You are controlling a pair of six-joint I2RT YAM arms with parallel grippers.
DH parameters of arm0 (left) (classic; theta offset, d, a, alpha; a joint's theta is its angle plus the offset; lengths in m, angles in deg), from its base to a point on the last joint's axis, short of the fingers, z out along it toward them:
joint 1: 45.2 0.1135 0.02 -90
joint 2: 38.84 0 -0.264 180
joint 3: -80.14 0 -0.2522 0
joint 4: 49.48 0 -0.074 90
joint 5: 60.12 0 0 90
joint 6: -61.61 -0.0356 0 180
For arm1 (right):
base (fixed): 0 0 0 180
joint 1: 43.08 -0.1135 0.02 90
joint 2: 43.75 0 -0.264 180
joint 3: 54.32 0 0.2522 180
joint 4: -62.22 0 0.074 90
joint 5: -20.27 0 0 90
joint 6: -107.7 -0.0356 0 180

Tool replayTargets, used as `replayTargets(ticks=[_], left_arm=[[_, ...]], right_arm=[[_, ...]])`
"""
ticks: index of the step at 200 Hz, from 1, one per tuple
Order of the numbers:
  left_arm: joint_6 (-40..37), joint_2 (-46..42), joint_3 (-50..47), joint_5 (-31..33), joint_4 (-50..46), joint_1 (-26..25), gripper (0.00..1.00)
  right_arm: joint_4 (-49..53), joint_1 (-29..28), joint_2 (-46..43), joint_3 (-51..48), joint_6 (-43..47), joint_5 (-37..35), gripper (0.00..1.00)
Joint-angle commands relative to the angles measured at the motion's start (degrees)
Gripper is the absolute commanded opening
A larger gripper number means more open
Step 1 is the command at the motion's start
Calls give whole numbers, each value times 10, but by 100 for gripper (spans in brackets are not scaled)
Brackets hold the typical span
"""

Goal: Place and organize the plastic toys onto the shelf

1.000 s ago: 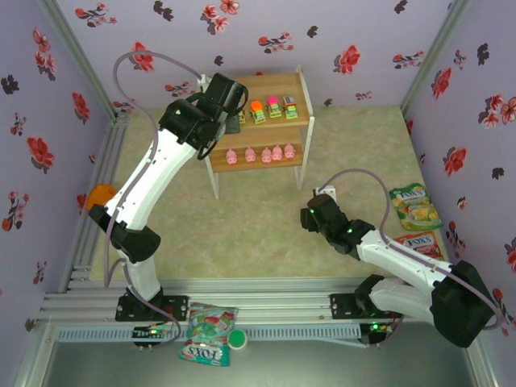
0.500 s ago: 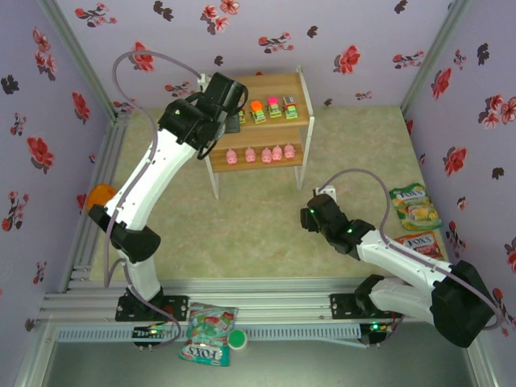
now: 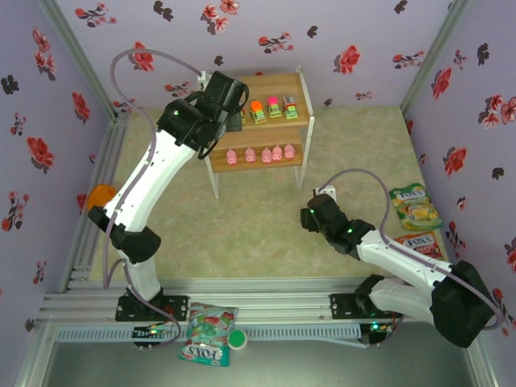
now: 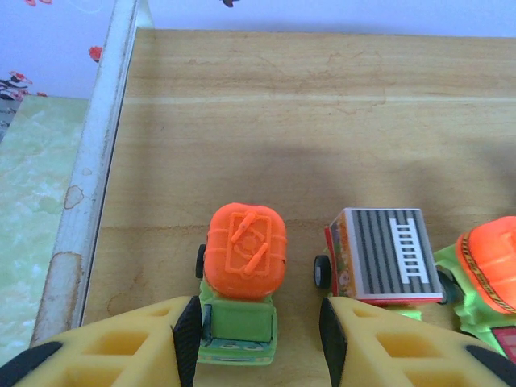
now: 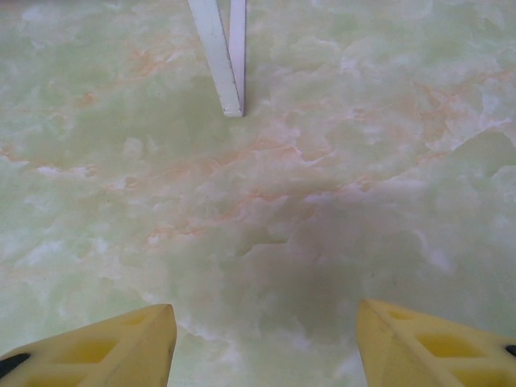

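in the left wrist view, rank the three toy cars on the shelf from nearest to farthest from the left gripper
1. orange-topped green car: between the fingers of the left gripper, at the bottom centre.
2. grey striped-top car: just past the finger on the picture's right.
3. second orange car: cut off at the picture's right edge.

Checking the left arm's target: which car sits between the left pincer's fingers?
The green car with the rounded orange top, leftmost in the left wrist view. The grey striped-roof car beside it lies outside the fingers.
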Motion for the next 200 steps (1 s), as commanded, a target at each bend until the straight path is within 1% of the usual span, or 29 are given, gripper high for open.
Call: replayTargets(ticks=[1,72,104,157,195,200], left_arm=[[-23,-27,22,35,0,-14,47],[-49,-47,29,87,1,-42,48],[-66,-59,17,117,9,-56,49],[-95,-148,-102,127,100,-64,50],[-112,-201,-171,133,127,-65,53],[-114,-210,-183,132,145,-64,53]], right_arm=[[-10,2,-4,3,-4,2,62],[-10,3,-5,3,-4,-1,62],[-14,3,-12,-2,-3,-7,65],[-16,3,-22,-6,-2,-10,73],[-23,3,-25,-10,0,-13,77],[-24,3,-25,-10,0,-13,78]])
